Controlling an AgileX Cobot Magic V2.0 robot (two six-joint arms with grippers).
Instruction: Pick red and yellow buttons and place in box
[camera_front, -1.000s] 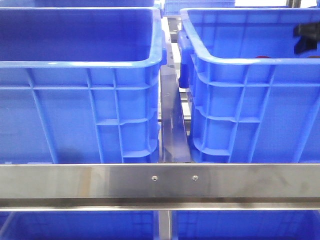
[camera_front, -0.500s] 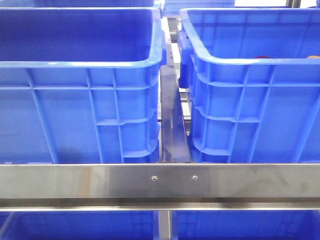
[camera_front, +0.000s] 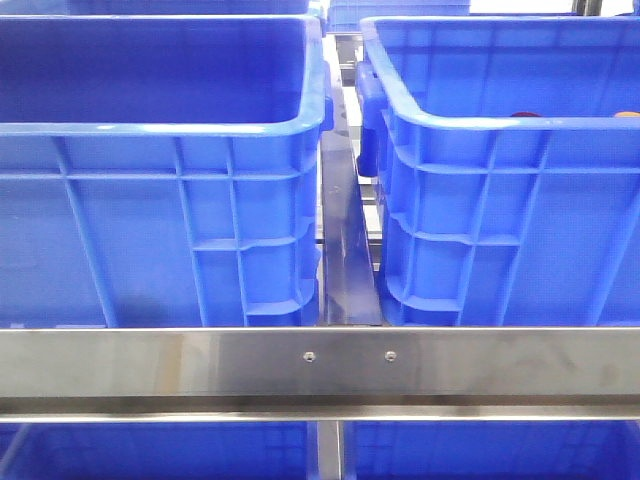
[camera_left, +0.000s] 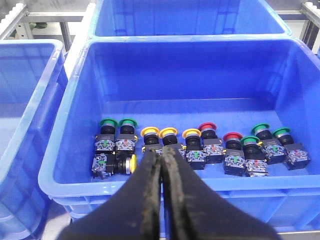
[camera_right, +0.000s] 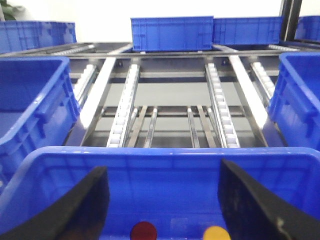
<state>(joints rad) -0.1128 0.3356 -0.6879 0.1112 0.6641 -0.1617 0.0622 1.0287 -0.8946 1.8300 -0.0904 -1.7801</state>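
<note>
In the front view only two tiny tops show over the rim of the right-hand box (camera_front: 480, 150): a red button (camera_front: 523, 114) and an orange-yellow button (camera_front: 628, 115). In the right wrist view the red button (camera_right: 143, 231) and yellow button (camera_right: 217, 233) sit inside the box (camera_right: 165, 165), just ahead of my open right gripper (camera_right: 163, 170), which holds nothing. My left gripper (camera_left: 162, 149) is shut and empty, hovering over the near rim of a blue crate (camera_left: 75, 150) that holds several push buttons with red (camera_left: 207, 127), yellow (camera_left: 150, 132) and green caps.
A second blue crate (camera_front: 150, 200) stands left of the box, with a narrow steel divider (camera_front: 345, 250) between them. A steel rail (camera_front: 320, 365) crosses in front. Roller tracks (camera_right: 125, 100) and more blue crates (camera_right: 172, 32) lie beyond.
Earlier a dark gripper part hung over the right crate's far right in the front view. It has left that view, and the orange-yellow top shows there.
</note>
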